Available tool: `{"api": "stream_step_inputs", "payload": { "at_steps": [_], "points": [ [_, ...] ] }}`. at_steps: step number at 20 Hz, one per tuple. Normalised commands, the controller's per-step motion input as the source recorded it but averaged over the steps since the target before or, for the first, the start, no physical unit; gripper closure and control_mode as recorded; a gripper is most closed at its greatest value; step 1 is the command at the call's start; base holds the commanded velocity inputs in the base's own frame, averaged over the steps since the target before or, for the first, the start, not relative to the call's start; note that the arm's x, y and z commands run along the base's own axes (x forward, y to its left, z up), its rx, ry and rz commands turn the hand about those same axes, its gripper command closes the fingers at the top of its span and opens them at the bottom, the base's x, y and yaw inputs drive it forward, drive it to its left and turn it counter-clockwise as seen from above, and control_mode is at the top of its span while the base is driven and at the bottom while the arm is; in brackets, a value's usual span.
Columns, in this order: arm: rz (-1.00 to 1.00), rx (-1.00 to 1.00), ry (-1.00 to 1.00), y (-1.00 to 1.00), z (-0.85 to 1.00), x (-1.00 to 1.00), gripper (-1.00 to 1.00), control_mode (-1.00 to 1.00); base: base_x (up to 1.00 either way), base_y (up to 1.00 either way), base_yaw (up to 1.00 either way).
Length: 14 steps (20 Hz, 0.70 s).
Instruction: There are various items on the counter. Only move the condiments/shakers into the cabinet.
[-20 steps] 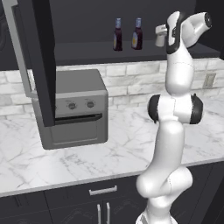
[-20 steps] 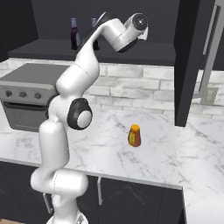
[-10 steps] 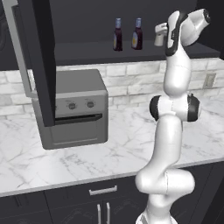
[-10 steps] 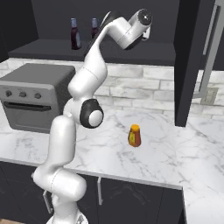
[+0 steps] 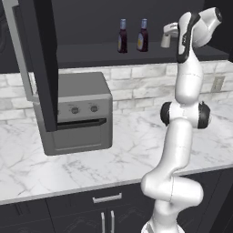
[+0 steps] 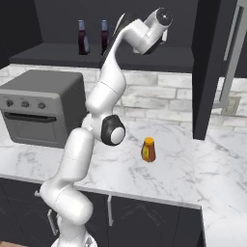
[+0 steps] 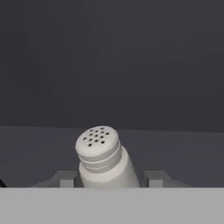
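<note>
While the white arm stretches up to the level of the black wall cabinet (image 5: 136, 50), its gripper (image 5: 169, 35) reaches in over the dark shelf with the small pale shaker (image 7: 105, 159) loose between the open jaws. From the camera on the hand, the shaker sits between the two grey finger pads (image 7: 65, 179), one on each side and both clear of it, its perforated top tilted slightly and pointing away toward the dark back of the cabinet; the jaws are open around it. From the left, the shaker (image 5: 166, 36) appears as a pale shape at the tip of the hand, just to the right of the two dark bottles (image 5: 133, 36) and a little apart from them. Whether its base touches the shelf I cannot tell. Both bottles stand upright side by side on the shelf, blue caps up and yellow labels facing out. Down on the white marble worktop (image 6: 202, 169) the small orange bottle (image 6: 148, 149) with the yellow label stands alone, upright, to the right of the arm. The grey toaster oven (image 5: 77, 113) sits on the worktop to the left, against the brick wall. The tall cabinet door (image 5: 38, 63) hangs open in front of the oven.
</note>
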Motion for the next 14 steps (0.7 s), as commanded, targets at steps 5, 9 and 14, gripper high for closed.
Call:
{"api": "stream_step_inputs", "payload": {
  "at_steps": [5,9,14],
  "points": [
    [0.0,0.0,-0.07,0.0,-0.02,-0.31,-1.0,-1.0,0.0,0.0,0.0],
    [0.0,0.0,-0.13,0.0,-0.06,-0.68,-1.0,-1.0,0.0,0.0,0.0],
    [0.0,-0.01,-0.13,-0.01,-0.18,-0.91,-1.0,-1.0,0.0,0.0,0.0]
  ]
}}
